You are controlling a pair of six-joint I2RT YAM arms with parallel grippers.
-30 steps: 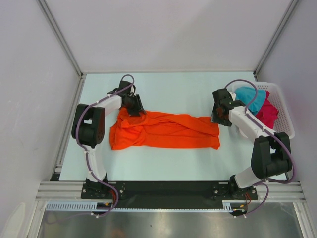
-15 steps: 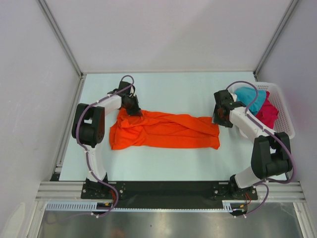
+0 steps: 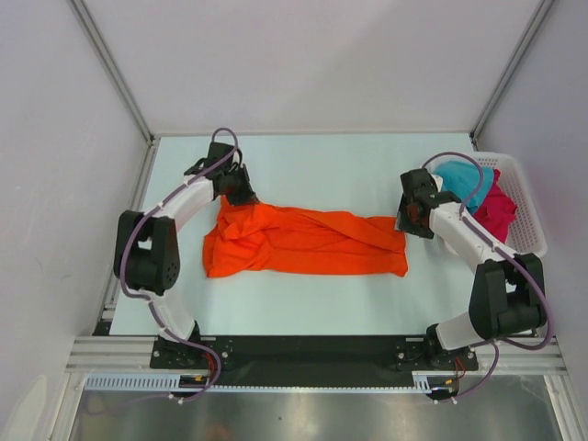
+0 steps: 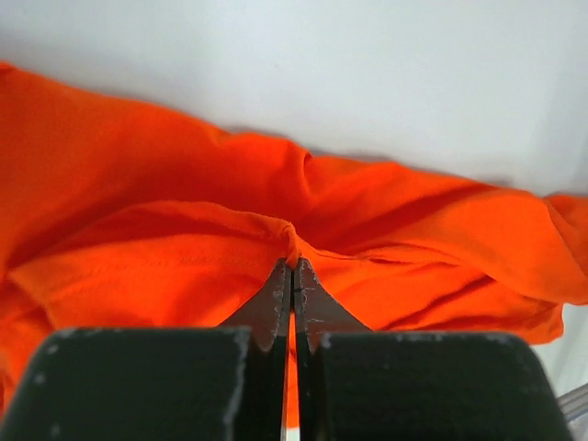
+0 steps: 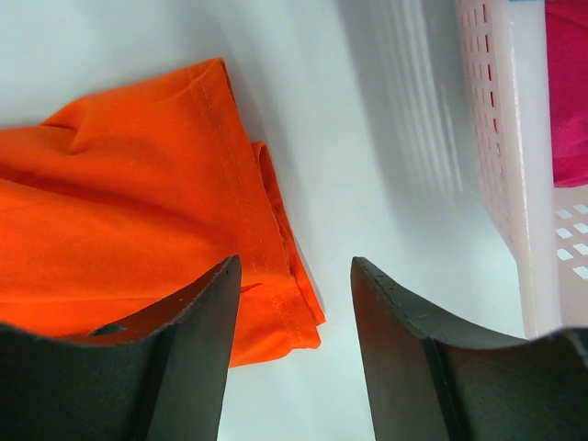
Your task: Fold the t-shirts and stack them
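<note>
Left jaws clamped on a far fold of the orange t-shirt (image 3: pixel 303 241); right jaws apart over its right hem.
The shirt lay bunched lengthwise across the desk's (image 3: pixel 349 165) middle, bare surface showing along the far and near edges. Teal t-shirt (image 3: pixel 464 182) and magenta t-shirt (image 3: pixel 496 209) sat in the basket (image 3: pixel 527 219) at the right edge.

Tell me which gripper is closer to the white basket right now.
Right. The right gripper hangs open at the orange shirt's right end, just beside the basket; the left gripper is shut on the shirt's left part, well away from it.
</note>
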